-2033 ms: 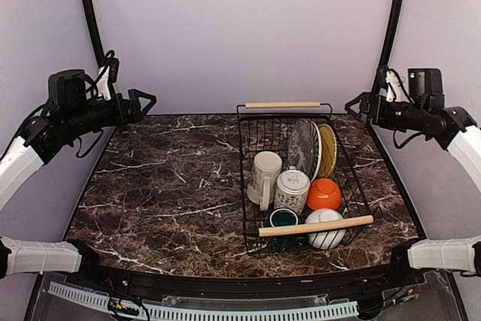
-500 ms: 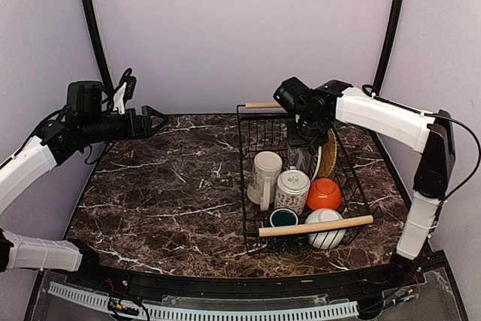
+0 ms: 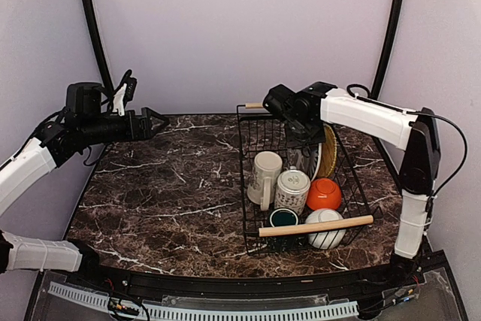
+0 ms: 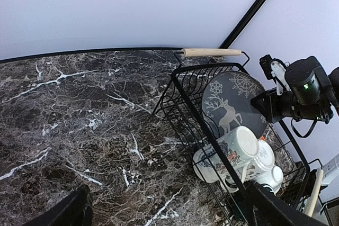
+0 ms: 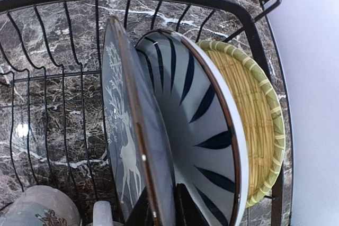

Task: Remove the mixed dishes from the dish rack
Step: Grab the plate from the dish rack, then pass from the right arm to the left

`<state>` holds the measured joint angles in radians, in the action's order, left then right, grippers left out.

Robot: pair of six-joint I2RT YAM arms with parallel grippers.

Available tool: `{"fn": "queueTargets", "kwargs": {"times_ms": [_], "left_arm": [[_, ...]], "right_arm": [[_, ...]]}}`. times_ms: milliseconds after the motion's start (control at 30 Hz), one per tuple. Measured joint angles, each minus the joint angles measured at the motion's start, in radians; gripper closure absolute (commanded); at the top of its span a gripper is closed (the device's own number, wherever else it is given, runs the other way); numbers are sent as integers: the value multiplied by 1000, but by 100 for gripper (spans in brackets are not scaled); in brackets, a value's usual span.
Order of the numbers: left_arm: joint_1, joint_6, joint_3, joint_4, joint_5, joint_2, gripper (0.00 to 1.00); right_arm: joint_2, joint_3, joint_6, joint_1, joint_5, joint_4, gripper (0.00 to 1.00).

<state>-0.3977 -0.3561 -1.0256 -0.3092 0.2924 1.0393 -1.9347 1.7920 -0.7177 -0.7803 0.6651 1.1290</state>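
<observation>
The dish rack (image 3: 243, 178), a black wire basket with wooden handles, stands right of centre on the marble table. At its back three plates stand on edge: a grey deer plate (image 5: 119, 130), a white plate with dark radial stripes (image 5: 196, 115) and a yellow woven plate with a green rim (image 5: 254, 120). My right gripper (image 5: 161, 210) reaches down from above and is shut on the grey plate's top rim, one finger on each face. In front sit a cream mug (image 3: 264, 174), a patterned mug (image 3: 291, 189), an orange bowl (image 3: 324, 194), a dark green cup (image 3: 283, 218) and a white bowl (image 3: 327, 234). My left gripper (image 3: 154, 122) hangs open and empty above the table's far left.
Bare dark marble table (image 3: 165, 193) spreads left of the rack. The rack's near wooden handle (image 3: 316, 225) lies across the cup and white bowl. The far handle (image 4: 211, 52) sits by the back wall. Black frame posts stand at both back corners.
My right arm swung in from the far right to the back of the rack and its jaws closed on the grey plate's rim. The left gripper crept slightly right.
</observation>
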Motion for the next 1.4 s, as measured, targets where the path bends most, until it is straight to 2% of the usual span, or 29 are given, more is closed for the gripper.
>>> {"fn": "queueTargets", "kwargs": {"times_ms": [33,400,833,1267,1400], "left_arm": [[0,0,0,0,0,0,1],[0,-24,8,-5,-9,-23,1],[0,-60,35,-7,-24,-30,1],[0,-87,36,1,-7,3,1],[0,-113,36,17,24,21,1]], "right_arm": [[-5,8,-1,-4,9,8,100],[-88,128,-29,-58,90,138,100],[-77,208,40,-64,124,191,100],[151,203,167,-64,89,139,100],[225,165,224,-43,23,68,100]]}}
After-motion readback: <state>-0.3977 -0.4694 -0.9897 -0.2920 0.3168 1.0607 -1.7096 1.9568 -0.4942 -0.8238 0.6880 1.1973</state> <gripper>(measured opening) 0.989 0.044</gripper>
